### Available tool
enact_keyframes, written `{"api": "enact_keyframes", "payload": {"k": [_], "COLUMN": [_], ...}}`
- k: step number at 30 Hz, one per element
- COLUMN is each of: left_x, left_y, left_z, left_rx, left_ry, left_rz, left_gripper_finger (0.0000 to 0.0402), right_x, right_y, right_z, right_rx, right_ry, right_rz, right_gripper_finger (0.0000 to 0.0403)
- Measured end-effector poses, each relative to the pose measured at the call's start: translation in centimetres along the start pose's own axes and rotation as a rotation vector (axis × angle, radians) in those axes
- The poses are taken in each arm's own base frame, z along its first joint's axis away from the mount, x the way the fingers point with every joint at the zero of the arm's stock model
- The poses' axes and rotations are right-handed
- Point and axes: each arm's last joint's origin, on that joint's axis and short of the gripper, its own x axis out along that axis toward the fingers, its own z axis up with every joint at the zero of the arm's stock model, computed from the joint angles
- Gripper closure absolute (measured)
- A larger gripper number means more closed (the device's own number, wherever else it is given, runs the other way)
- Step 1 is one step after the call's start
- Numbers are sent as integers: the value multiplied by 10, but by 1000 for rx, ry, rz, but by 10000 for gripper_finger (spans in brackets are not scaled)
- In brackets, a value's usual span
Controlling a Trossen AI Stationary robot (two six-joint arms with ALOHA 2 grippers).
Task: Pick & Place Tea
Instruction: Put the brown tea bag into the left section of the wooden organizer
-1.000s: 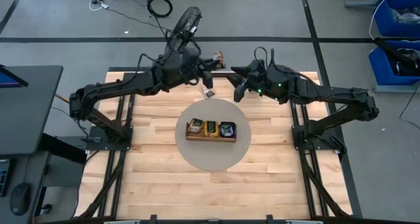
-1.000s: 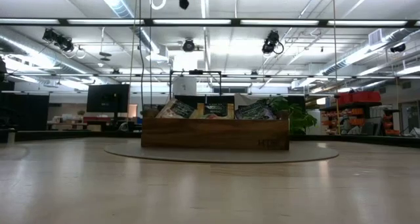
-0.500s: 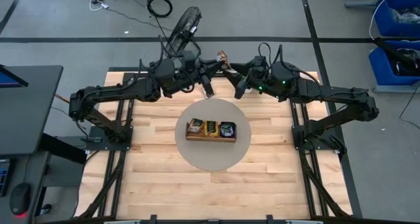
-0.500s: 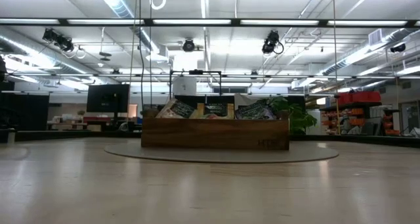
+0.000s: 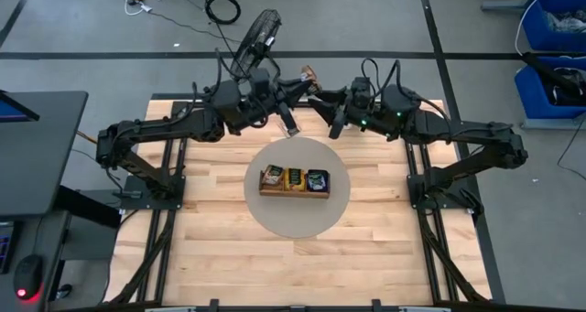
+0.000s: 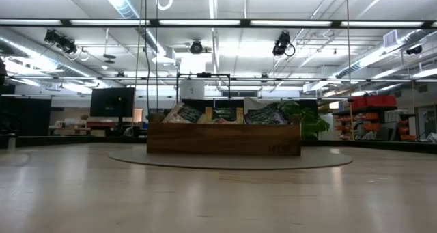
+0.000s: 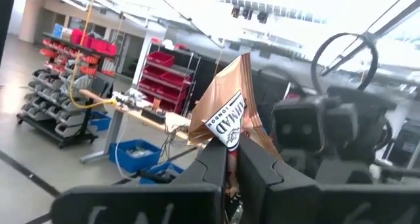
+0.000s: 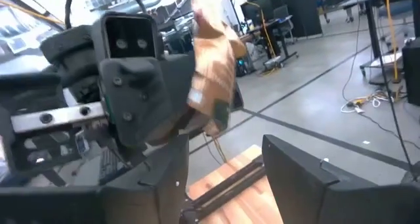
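High view: mounted overhead, facing straight down, far enough to take in the whole pale wooden slatted table (image 5: pixel 220 248), both arms and surrounding grey floor.

Low view: set at table-top height, facing level across the surface toward the room; the long brown wooden tray (image 6: pixel 223 138) sits mid-distance. The same tray (image 5: pixel 294 191) appears centrally in the high view.

Left wrist view: close range, looking forward past the left claw (image 7: pixel 233 159) into the room.

Right wrist view: close range, looking past the right claw (image 8: pixel 226 168); it takes in the opposing arm's camera housing and a strip of table edge (image 8: pixel 223 171).
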Motion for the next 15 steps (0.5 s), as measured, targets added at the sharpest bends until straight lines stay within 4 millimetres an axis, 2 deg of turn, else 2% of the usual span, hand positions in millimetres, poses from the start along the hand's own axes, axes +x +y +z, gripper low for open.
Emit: {"api": "enact_keyframes", "payload": {"k": [8, 15], "left_x": [1, 0], "left_y": [0, -4], "left_z": [-1, -2], "left_rx": [-5, -6], "left_ry": [-12, -8], "left_rz": [-5, -15], "left_gripper_finger": [378, 380], "right_x": [9, 10], "right_y": [2, 3], "right_z": [-2, -1], "right_rx": [23, 31], "right_ry": [-37, -48], "right_rz": [32, 38], "right_gripper_finger": [216, 231]}}
